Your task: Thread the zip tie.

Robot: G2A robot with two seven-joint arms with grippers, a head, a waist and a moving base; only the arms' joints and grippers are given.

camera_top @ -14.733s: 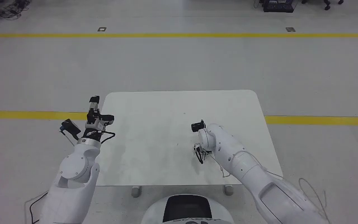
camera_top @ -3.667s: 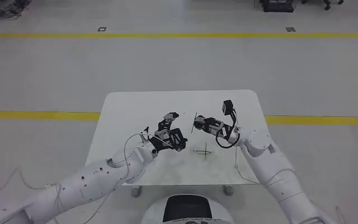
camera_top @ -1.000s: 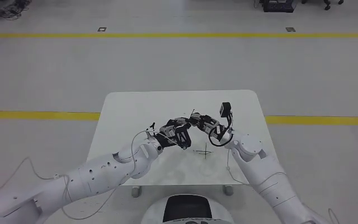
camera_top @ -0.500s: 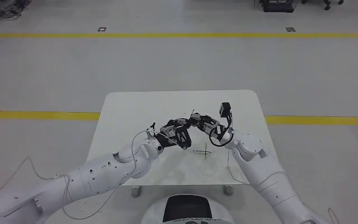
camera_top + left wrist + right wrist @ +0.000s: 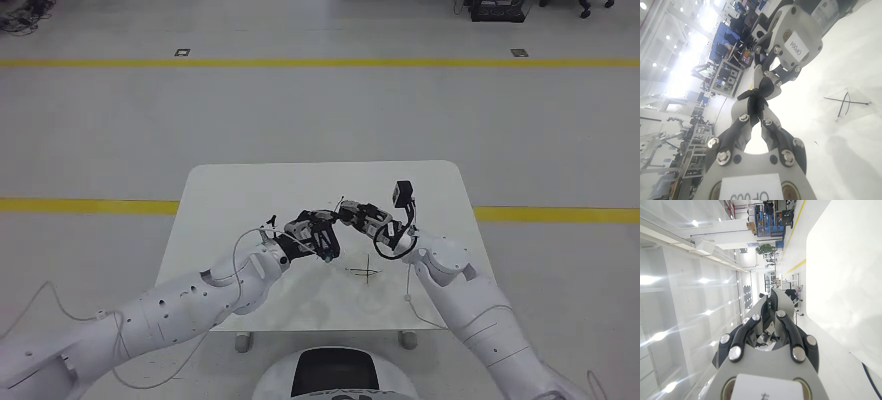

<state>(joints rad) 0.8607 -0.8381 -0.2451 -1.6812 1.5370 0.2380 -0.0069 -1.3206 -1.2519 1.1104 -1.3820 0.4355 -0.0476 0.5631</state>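
moved: the left arm was out at the table's side in the earliest frame, the right gripper over the table. A few seconds ago the grippers were inboard but apart, and now their tips meet. In the last half second the pair edged slightly toward the far edge.
left gripper (image 5: 754,108): over mid-table, raised off the surface. Fingers are pinched together at the tips with a black strip caught between them.
right gripper (image 5: 764,89): nose to nose with the left one, tips touching or nearly so. Fingers are closed to a thin slit. It grips the same black strip, which the left wrist view shows where the tips meet.
zip tie (image 5: 747,94): black, held in the air between the two grippers, bunched where the tips meet. A short end pokes out sideways from the pinch. In the top view a thin tail sticks out past the right gripper toward the far edge. Cannot tell whether the tail is through the head.
crossed ties (image 5: 365,270): more thin black ties lying crossed flat on the table, nearer the robot than the grippers. They sit apart from both grippers and nothing touches them.
table (image 5: 250,195): white with rounded corners.
floor: pale, with a yellow line (image 5: 320,63) across the far side.
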